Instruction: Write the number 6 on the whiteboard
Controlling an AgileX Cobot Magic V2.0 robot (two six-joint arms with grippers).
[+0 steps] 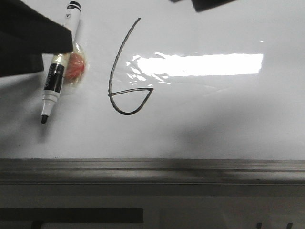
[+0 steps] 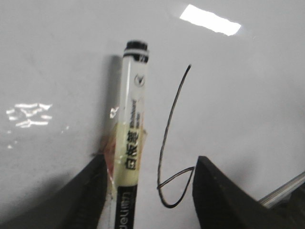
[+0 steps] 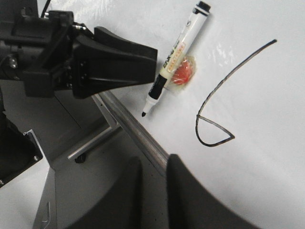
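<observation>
Though near left gripper, number 6

**Three cameras, one board**

The front camera looked forward and down over the whiteboard, close enough that the grey ledge crossed the lower part of its picture. The left wrist camera sat very near the board, facing along its own open fingers, with the marker lying between them. The right wrist camera looked from beyond the ledge, across the board's edge toward the left gripper. All three views shared the drawn number 6 and the marker beside it.
</observation>
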